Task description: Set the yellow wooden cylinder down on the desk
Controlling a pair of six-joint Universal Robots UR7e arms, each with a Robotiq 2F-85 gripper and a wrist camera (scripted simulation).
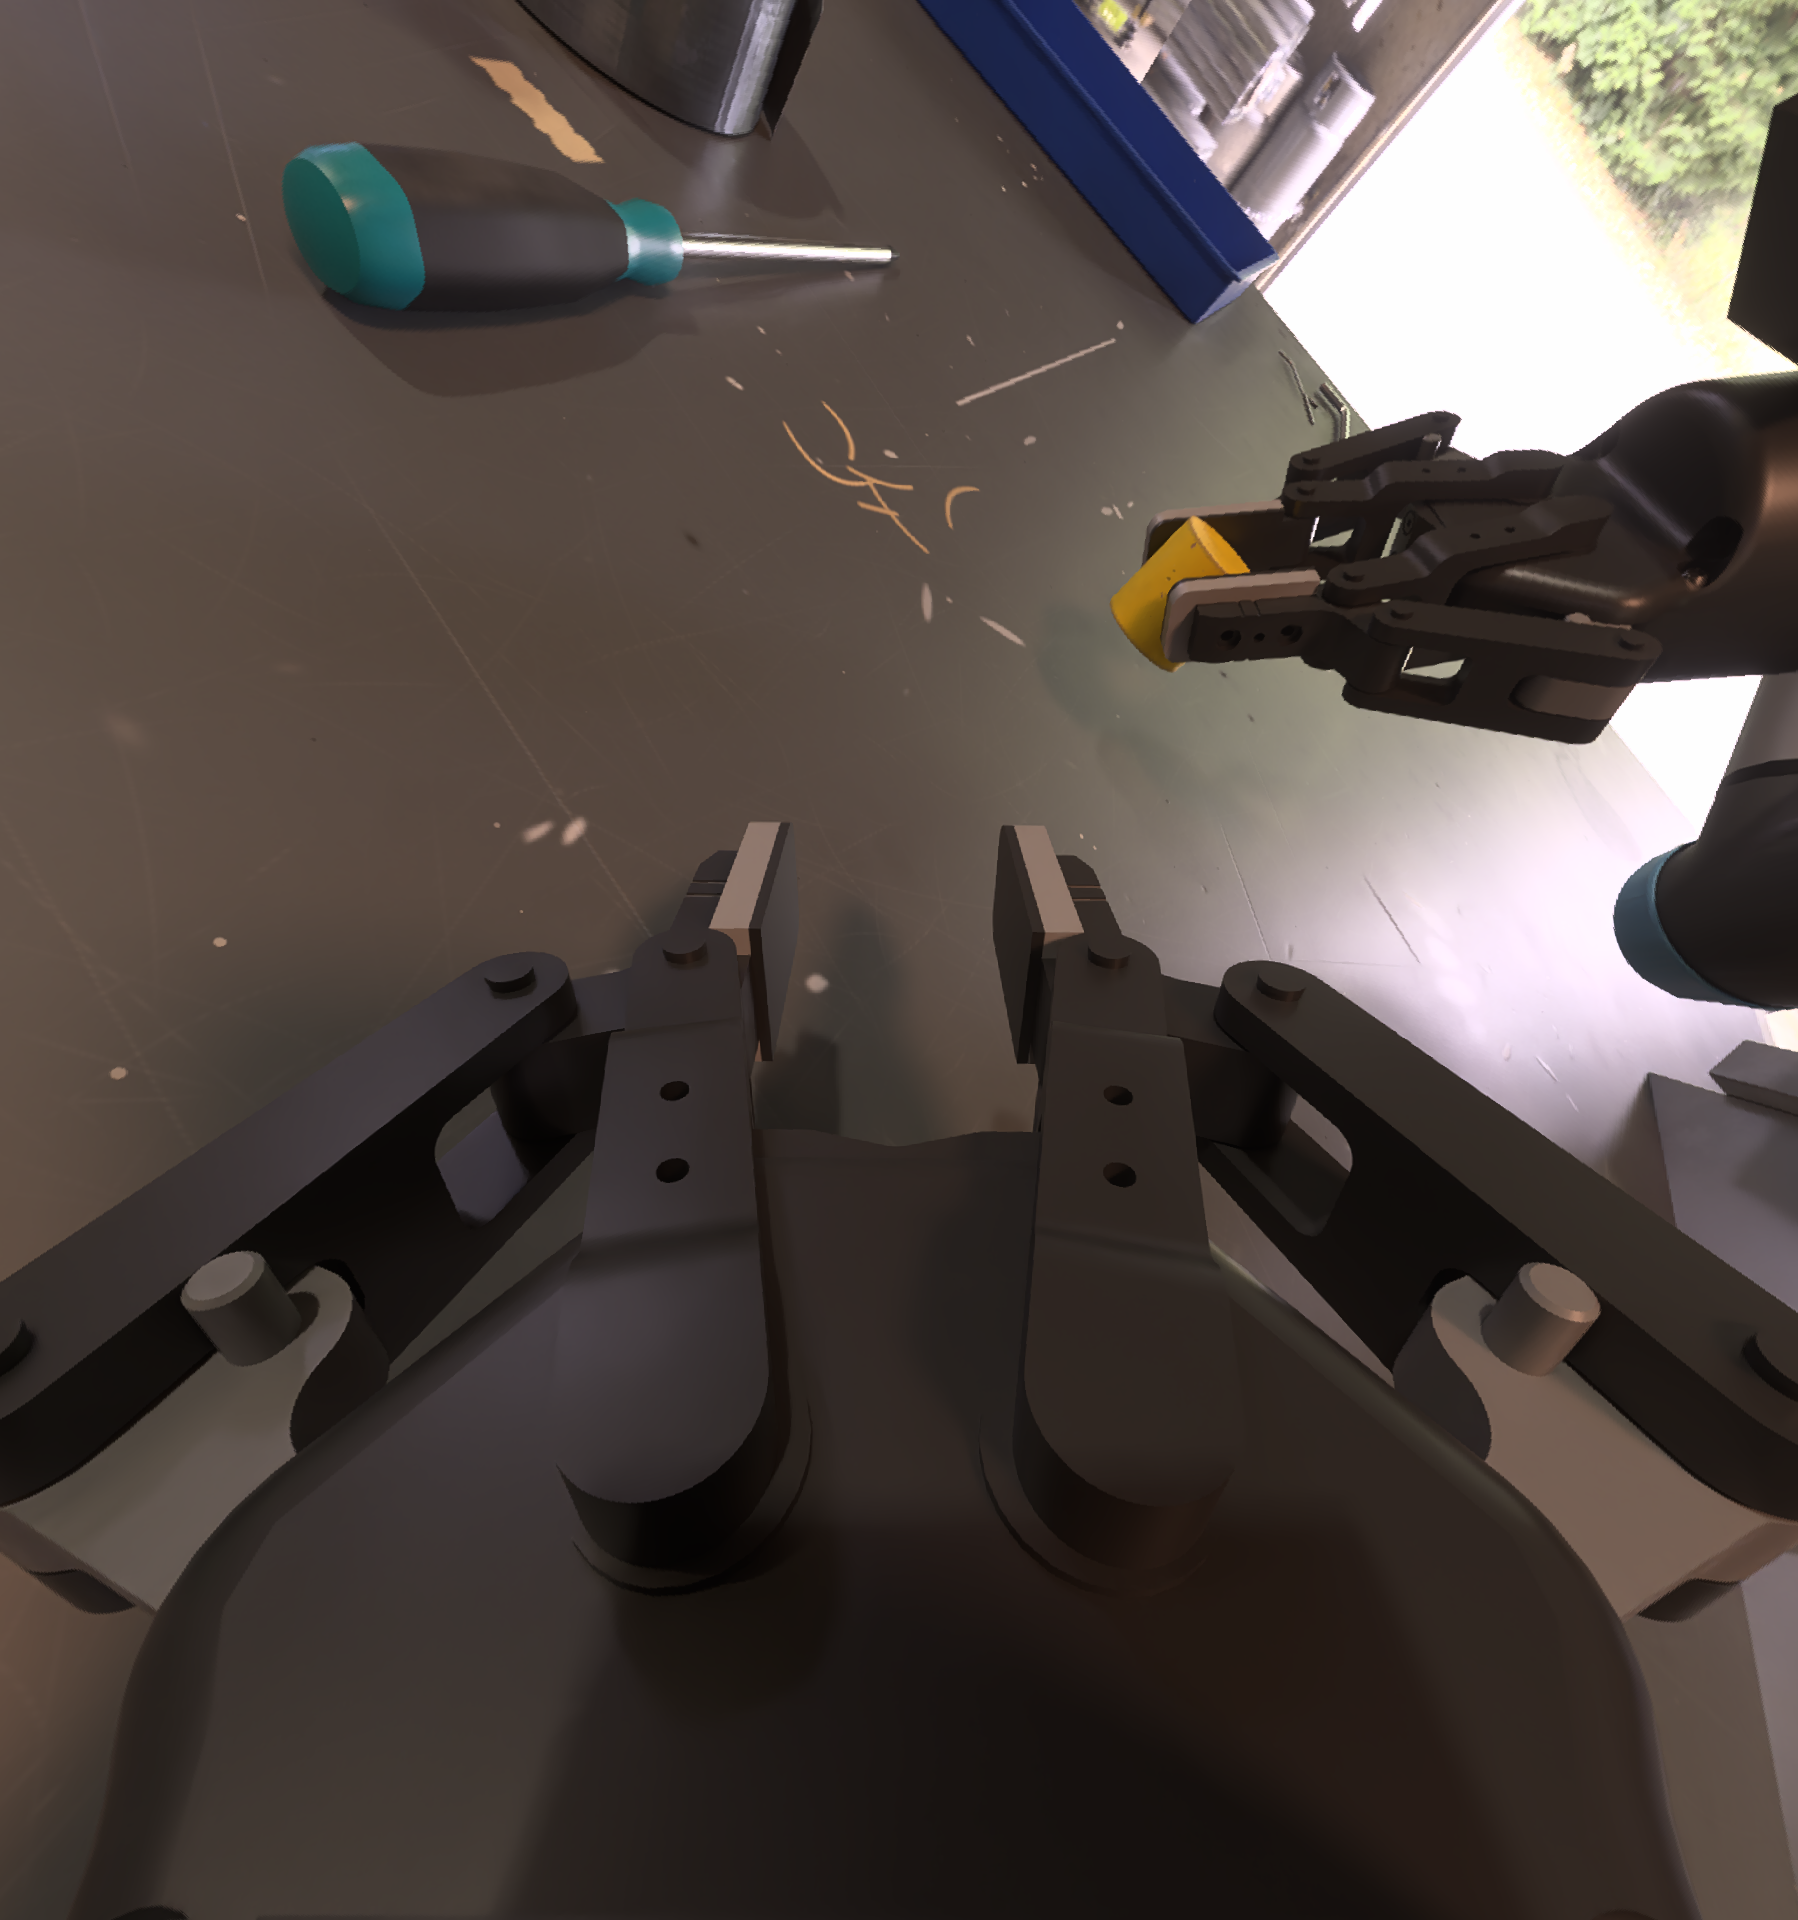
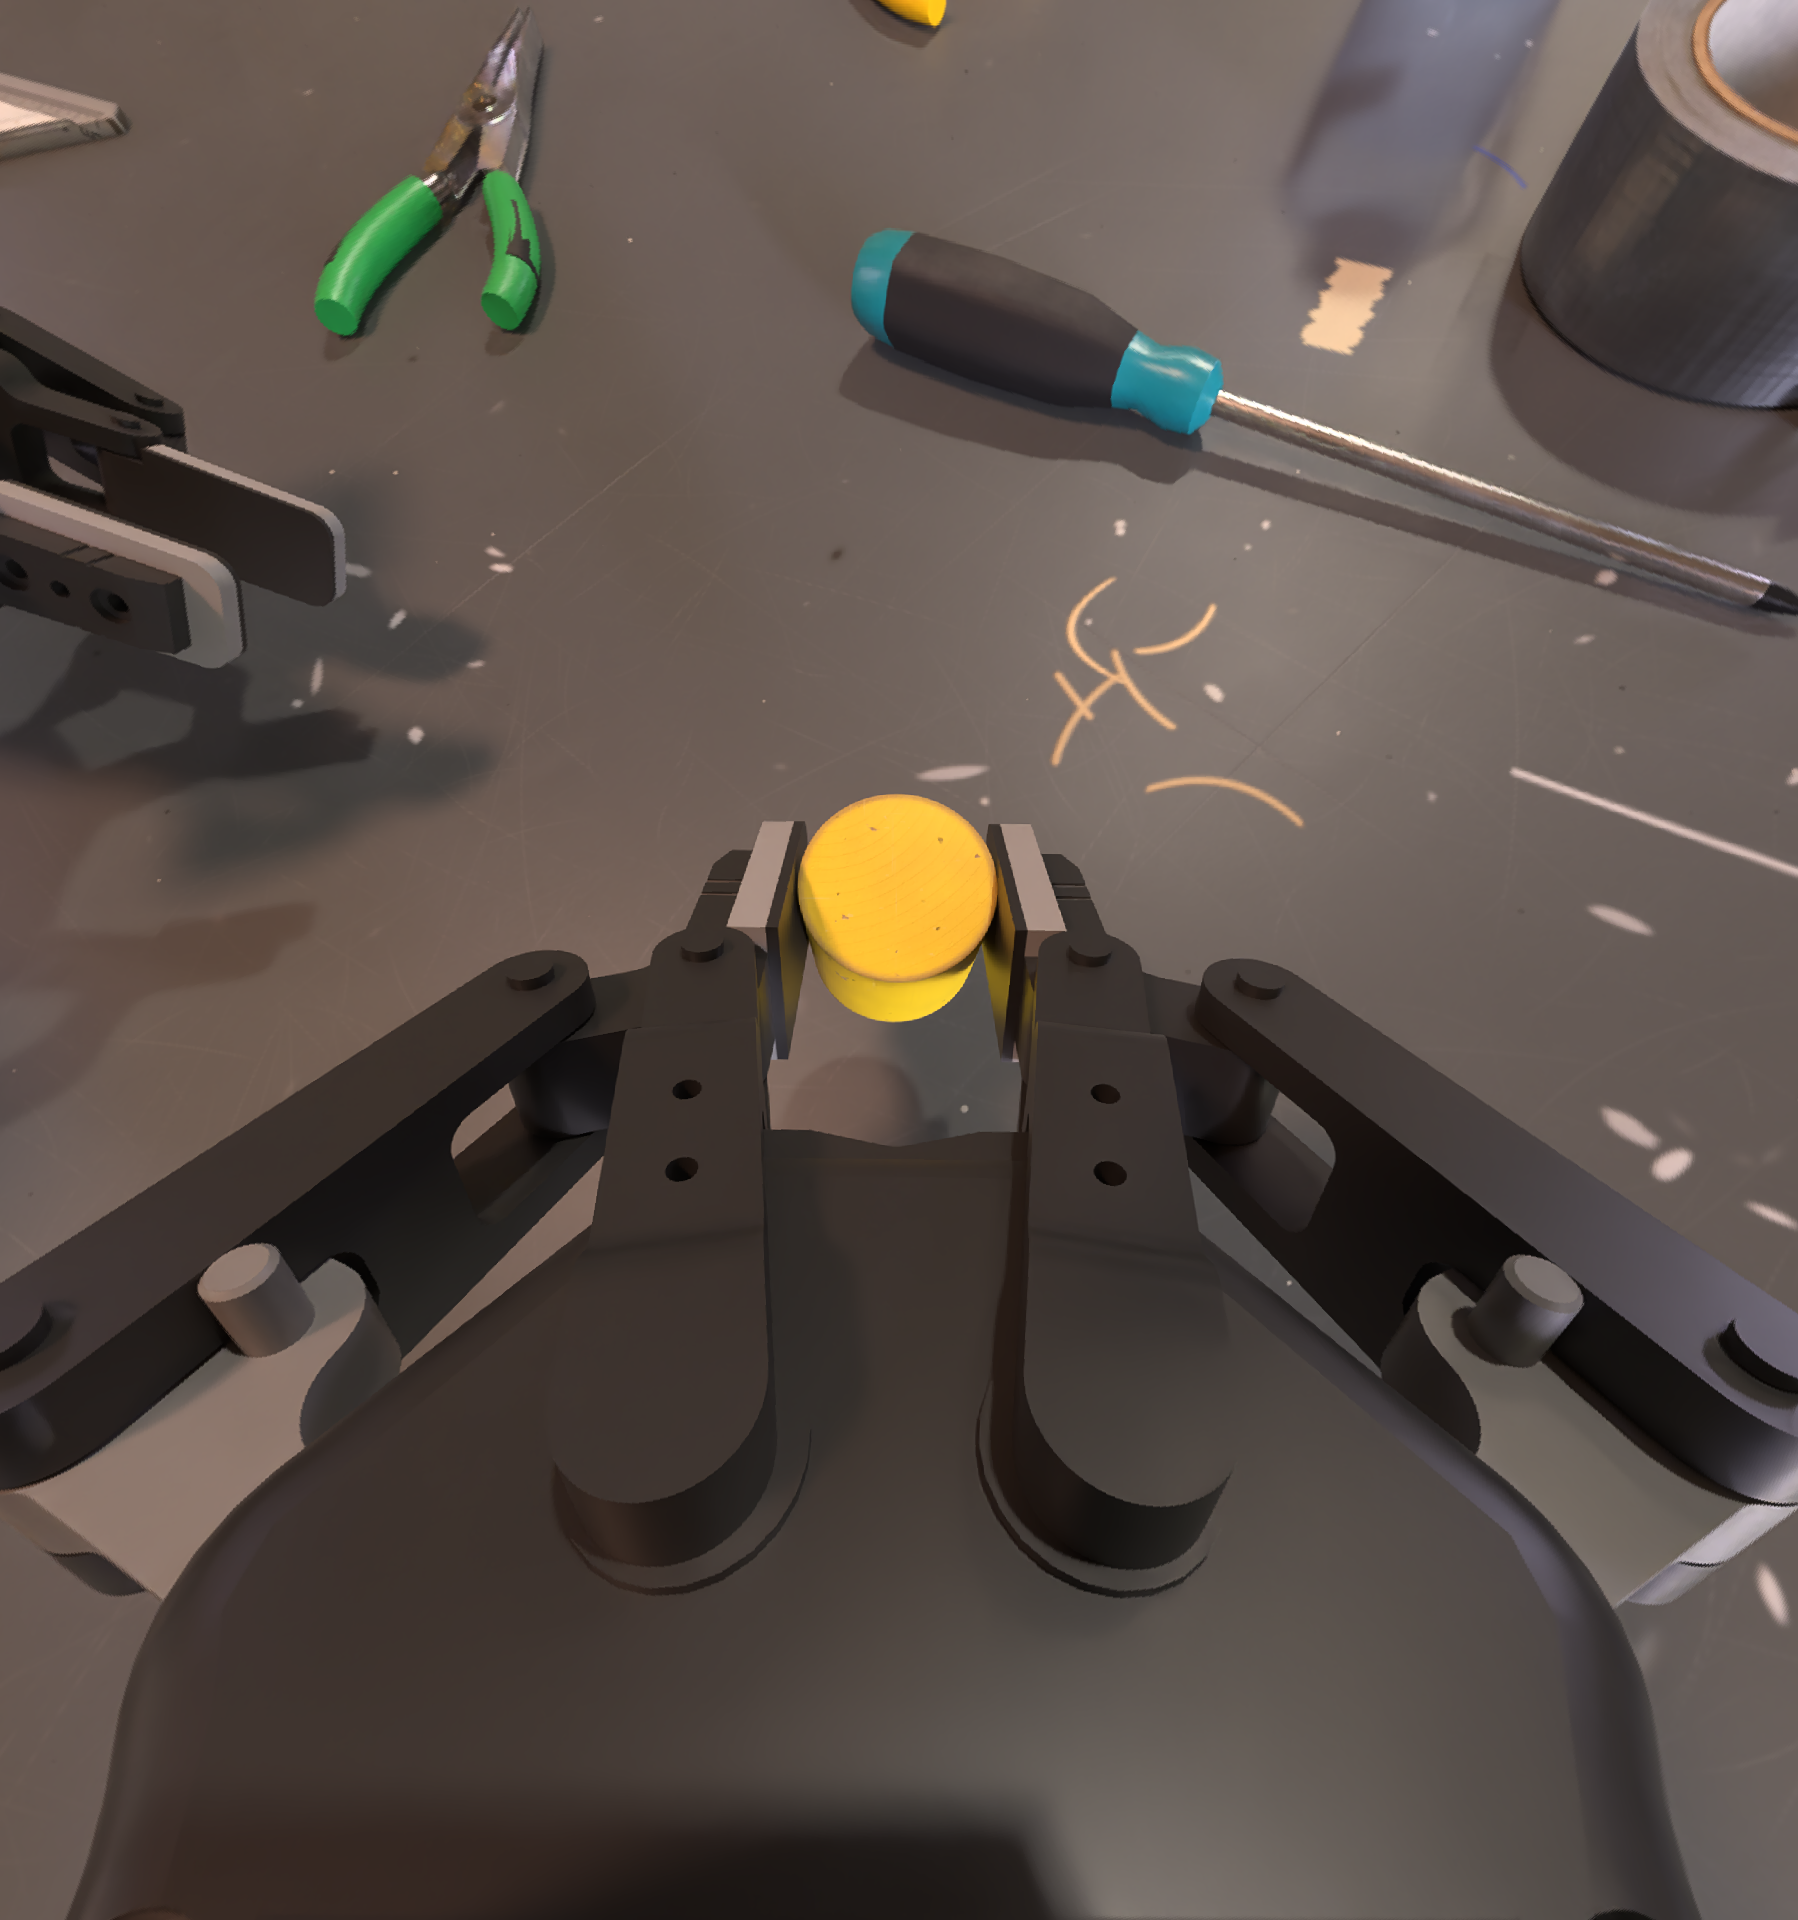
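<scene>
Yellow wooden cylinder (image 2: 895, 899) pinched in right gripper (image 2: 895, 914) — bare desk (image 2: 666, 727) beneath, left gripper (image 1: 890, 914) empty

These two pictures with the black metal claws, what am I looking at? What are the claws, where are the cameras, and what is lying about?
Each picture comes from a camera mounted at the wrist of a robot arm, looking forward along its two-fingered claw, called a gripper.

In the left wrist view, the left gripper hangs open and empty over the dark grey desk. The other arm shows farther off at the right.

In the right wrist view, the right gripper is shut on the yellow wooden cylinder, pinched between its two pads.

On the desk lie a screwdriver with a black and teal handle, green-handled pliers, a roll of grey tape and some pale shavings.
</scene>
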